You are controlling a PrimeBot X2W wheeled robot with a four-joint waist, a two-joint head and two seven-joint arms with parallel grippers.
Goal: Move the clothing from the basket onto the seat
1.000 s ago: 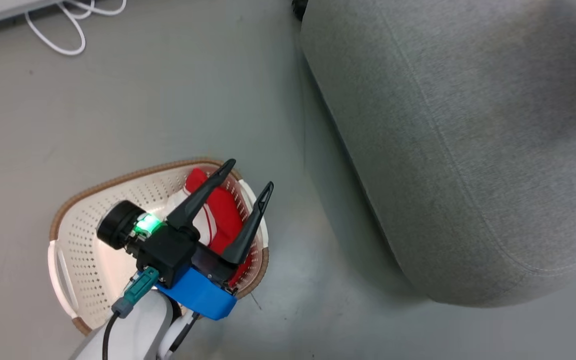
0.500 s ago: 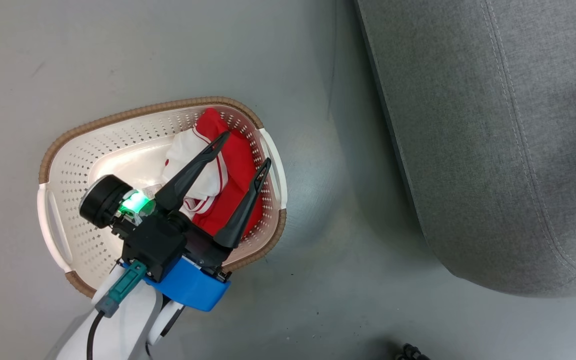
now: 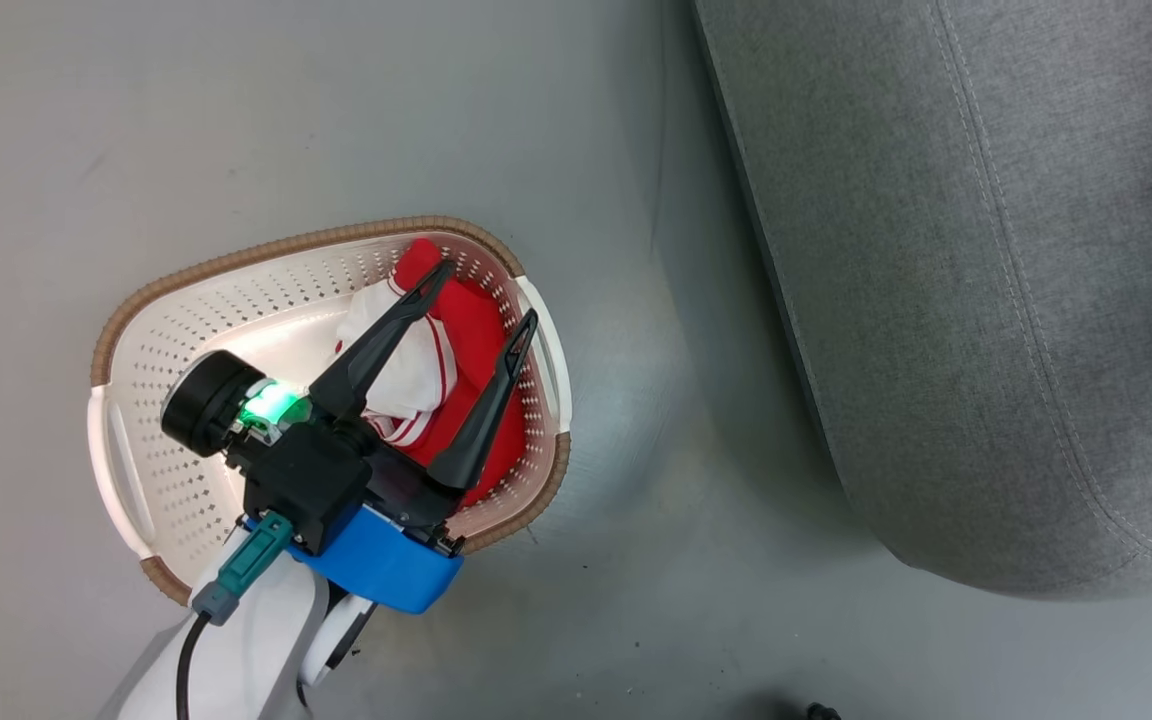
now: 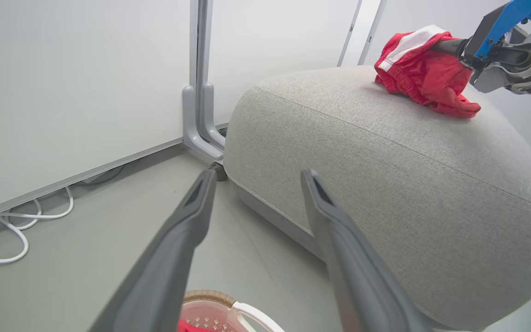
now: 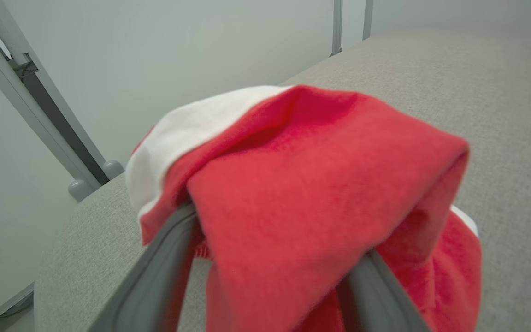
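The cream basket point(image 3: 236, 255) with a brown rim stands on the floor, left of the grey seat point(image 3: 986, 250). One piece of red and white clothing point(image 3: 466, 330) lies bunched in the basket's right end. My left gripper point(image 3: 488, 292) hovers over it, open and holding nothing. In the left wrist view the basket rim point(image 4: 228, 306) peeks in below these fingers. A second red garment point(image 4: 422, 74) rests on top of the seat point(image 4: 385, 184) at my right gripper point(image 4: 445, 46). In the right wrist view this garment point(image 5: 316, 175) drapes over the spread fingers point(image 5: 159, 267), hiding their tips.
A pale wall panel with a grey post point(image 4: 198, 115) stands behind the seat. White cable point(image 4: 12, 230) loops on the floor along the wall. Bare grey floor point(image 3: 636, 500) separates basket and seat. A small dark object point(image 3: 816, 712) sits at the bottom edge.
The head camera has shifted, so basket and seat sit differently in the picture. My left gripper stays open over the clothing in the basket.
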